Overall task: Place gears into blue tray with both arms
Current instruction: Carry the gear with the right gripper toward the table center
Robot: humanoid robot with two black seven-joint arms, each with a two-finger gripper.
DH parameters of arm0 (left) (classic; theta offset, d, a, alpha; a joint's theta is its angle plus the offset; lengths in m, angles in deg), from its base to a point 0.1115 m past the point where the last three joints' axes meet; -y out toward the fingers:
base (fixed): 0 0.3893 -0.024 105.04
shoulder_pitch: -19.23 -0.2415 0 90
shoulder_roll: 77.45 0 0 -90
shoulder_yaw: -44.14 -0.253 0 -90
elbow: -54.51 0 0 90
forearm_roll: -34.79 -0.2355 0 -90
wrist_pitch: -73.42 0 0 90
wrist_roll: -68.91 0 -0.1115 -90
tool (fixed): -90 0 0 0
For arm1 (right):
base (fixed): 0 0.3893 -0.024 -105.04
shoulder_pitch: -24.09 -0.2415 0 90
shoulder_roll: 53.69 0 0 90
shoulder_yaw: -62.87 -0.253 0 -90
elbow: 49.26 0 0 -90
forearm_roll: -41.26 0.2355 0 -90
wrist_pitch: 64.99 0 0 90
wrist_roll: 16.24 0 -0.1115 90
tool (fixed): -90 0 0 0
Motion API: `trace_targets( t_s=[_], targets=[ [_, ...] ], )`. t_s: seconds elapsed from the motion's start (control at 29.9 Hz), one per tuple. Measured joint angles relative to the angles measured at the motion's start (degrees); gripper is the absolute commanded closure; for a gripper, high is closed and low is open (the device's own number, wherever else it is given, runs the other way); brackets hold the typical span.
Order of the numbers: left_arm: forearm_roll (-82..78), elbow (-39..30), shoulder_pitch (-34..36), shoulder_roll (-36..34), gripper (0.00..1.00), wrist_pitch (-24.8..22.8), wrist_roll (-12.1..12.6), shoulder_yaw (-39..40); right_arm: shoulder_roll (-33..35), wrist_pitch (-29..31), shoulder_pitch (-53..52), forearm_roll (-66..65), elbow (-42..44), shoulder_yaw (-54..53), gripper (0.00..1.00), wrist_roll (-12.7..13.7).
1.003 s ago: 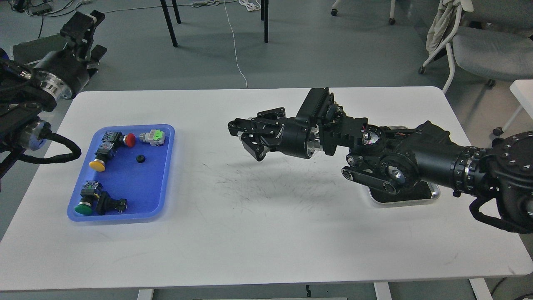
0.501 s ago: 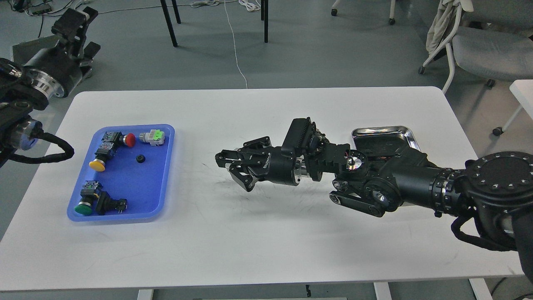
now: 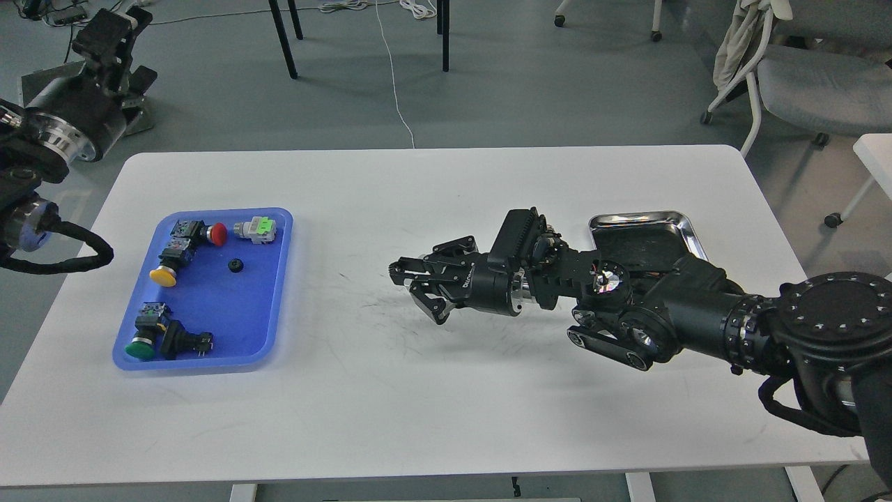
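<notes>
One small black gear (image 3: 235,265) lies inside the blue tray (image 3: 223,314) at the table's left, among several push-button switches. A second gear does not show anywhere. My right gripper (image 3: 416,293) hovers low over the middle of the table, well right of the tray. Its fingers are closed and I see nothing between them. My left gripper (image 3: 108,31) is raised beyond the table's far left corner, off the table; it is dark and its fingers are open.
A shiny steel tray (image 3: 641,222) with a black lining sits at the right, partly hidden behind my right arm. Switches with red (image 3: 217,234), yellow (image 3: 162,277) and green (image 3: 141,348) caps lie in the blue tray. Chairs stand beyond the table.
My right arm dropped lower over the table, swung left, then drew back a little to the right, uncovering the steel tray. My left arm pulled further up and left.
</notes>
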Motion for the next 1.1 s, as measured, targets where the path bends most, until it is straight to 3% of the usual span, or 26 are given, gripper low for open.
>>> trace_targets(
  t_s=[1.1],
  targets=[
    [0.43, -2.95, -0.51, -3.16, 0.01, 1.21, 0.00, 0.00, 0.01, -0.58, 2.38, -0.08, -2.19, 2.04, 0.99, -0.23]
  ],
)
